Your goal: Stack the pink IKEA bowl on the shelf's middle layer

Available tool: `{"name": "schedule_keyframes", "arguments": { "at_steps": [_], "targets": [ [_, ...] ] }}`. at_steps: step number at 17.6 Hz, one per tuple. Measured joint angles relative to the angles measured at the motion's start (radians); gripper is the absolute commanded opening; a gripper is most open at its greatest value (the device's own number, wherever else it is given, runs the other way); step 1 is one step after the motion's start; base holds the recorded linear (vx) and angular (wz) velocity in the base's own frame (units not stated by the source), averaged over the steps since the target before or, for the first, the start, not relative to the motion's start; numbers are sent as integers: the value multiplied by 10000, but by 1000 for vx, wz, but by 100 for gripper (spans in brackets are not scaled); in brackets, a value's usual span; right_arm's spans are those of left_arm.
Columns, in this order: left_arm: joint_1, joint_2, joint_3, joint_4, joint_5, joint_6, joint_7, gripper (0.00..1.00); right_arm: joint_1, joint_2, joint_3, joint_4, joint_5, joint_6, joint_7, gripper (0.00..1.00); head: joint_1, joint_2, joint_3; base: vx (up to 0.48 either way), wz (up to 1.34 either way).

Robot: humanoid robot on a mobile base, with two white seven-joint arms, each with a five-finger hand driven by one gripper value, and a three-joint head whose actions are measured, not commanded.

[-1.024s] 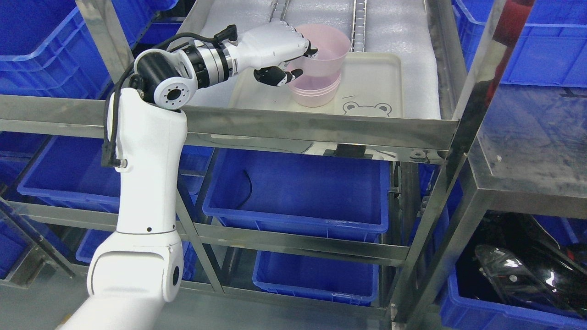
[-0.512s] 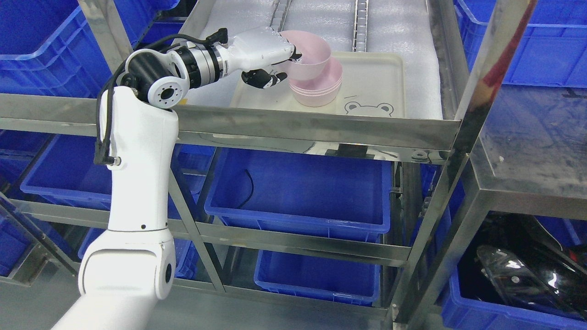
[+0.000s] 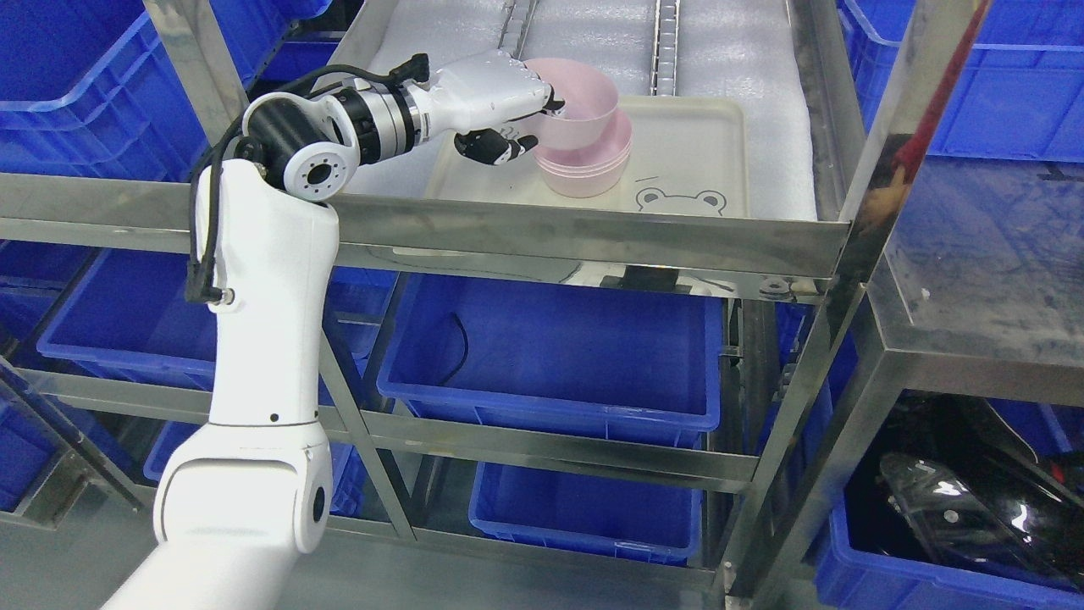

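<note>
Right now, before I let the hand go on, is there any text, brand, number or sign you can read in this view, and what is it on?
No readable words, brand marks or numbers anywhere in the head view.
The white tray shows a line drawing of a frog-like face; the print by the left hand is too covered to read.
The pink bowl in the left hand and the pink stack under it show no label.
The blue bins are plain.

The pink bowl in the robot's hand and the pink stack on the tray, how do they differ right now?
The held bowl is gripped at its rim by the left hand; the stack is untouched. The held bowl tilts, offset left of the stack, which sits level on the tray. Both are translucent pink.
</note>
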Motion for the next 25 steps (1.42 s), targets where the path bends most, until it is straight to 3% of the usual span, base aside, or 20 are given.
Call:
{"name": "schedule_keyframes", "arguments": {
  "at_steps": [3, 6, 7, 8, 16, 21, 25],
  "targets": [
    [0, -92, 2, 94, -28, -68, 13, 7, 0, 0, 0, 0, 0, 0, 0, 100, 0, 0, 0, 0, 0],
    [0, -80, 3, 148, -48, -89, 14, 15, -1, 0, 0, 0, 0, 0, 0, 100, 0, 0, 0, 0, 0],
    [0, -71, 3, 165, -55, -99, 14, 25, 0, 0, 0, 0, 0, 0, 0, 100, 0, 0, 0, 0, 0],
    [0, -65, 3, 176, -59, -100, 14, 42, 0, 0, 0, 0, 0, 0, 0, 100, 0, 0, 0, 0, 0],
    [-19, -48, 6, 234, -65, -18, 14, 82, 0, 0, 0, 0, 0, 0, 0, 100, 0, 0, 0, 0, 0],
    [-301, -184, 319, 184, 869, 222, -19, 90, 0, 0, 0, 0, 0, 0, 0, 100, 0, 0, 0, 0, 0],
    [-355, -275, 401, 16, 3821, 1506, -29, 90, 0, 0, 0, 0, 0, 0, 0, 100, 0, 0, 0, 0, 0]
  ]
}}
